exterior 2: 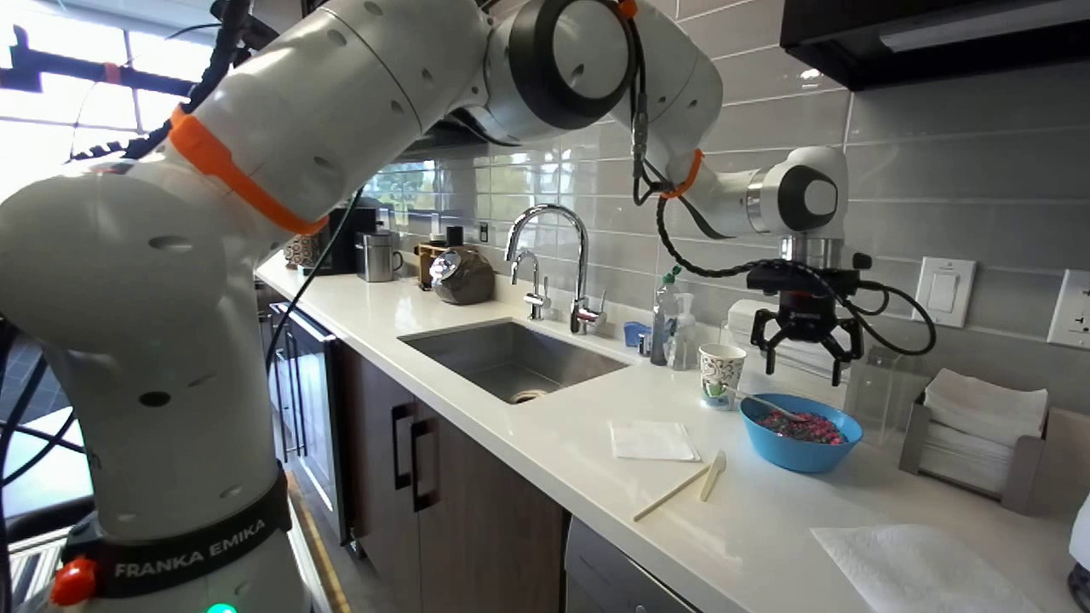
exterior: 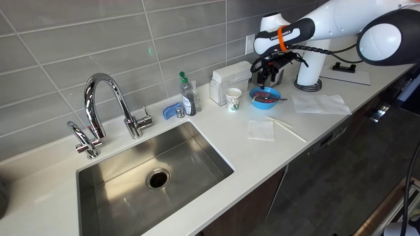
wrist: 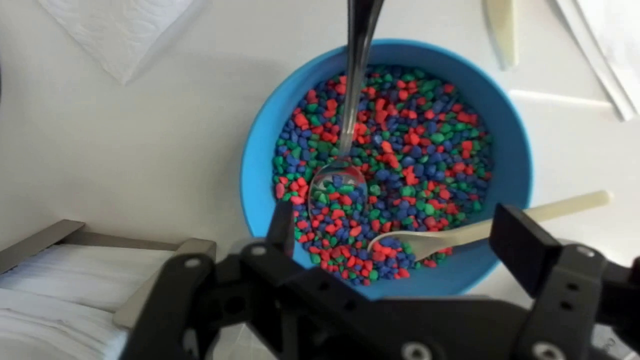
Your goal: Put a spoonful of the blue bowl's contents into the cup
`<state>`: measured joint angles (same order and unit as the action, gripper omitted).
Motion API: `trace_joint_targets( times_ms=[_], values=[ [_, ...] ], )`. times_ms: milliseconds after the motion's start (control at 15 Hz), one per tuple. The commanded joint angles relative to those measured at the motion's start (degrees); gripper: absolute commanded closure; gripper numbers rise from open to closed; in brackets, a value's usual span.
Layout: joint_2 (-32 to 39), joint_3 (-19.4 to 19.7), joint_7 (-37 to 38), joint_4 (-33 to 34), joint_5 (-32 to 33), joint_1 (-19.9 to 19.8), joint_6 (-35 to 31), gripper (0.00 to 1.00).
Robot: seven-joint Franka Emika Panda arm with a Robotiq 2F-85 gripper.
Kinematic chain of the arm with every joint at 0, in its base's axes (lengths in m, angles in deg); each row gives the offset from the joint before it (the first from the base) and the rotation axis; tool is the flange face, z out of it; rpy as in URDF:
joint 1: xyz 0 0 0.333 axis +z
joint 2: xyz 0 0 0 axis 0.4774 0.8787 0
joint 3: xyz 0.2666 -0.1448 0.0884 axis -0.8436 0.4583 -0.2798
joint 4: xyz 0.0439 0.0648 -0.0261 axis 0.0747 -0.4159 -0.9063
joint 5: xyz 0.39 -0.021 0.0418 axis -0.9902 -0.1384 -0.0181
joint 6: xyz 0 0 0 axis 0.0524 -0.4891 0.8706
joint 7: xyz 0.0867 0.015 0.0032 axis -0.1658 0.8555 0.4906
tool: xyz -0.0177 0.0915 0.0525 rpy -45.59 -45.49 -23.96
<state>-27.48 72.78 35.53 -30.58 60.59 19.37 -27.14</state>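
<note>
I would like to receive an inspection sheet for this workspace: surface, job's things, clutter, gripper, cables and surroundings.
Surface: white countertop; spills: nothing seen.
Blue bowl: on the countertop, holding red, green and blue bits.
Metal spoon and pale spoon: heads in the bits, handles past the rim.
Cup: patterned, upright beside the bowl, not touching it; inside bottom not visible.
Clutter: square white sheet, white paper sheet, pale knife, napkin holder.
Gripper: open above the bowl, holding nothing.
Cables: dark, looping on both sides of the gripper; contact with bowl or cup: nothing seen.
Surroundings: sink, faucet, soap bottle, tiled wall.
</note>
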Motion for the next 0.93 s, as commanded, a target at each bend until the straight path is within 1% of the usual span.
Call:
trace_joint_targets(
  times_ms=[0, 133, 267, 600, 733, 800, 867],
  values=[
    [-10.1, -2.0, 1.2, -13.1, -6.6, -2.7, -1.3, 0.0],
    [-14.0, -2.2, 1.0, -18.1, -10.3, -3.8, -1.9, 0.0],
    [-17.8, -1.6, 1.0, -23.1, -12.3, -4.1, -2.7, 0.0],
    [-27.4, 0.5, 2.1, -36.5, -11.4, -3.0, -6.8, 0.0],
    [-31.3, 0.9, 4.0, -42.2, -11.6, -2.4, -9.1, 0.0],
    [-25.5, 0.8, 1.9, -33.7, -11.3, -2.9, -5.4, 0.0],
    [-27.3, 1.0, 2.3, -36.3, -11.3, -2.7, -6.3, 0.0]
  ],
)
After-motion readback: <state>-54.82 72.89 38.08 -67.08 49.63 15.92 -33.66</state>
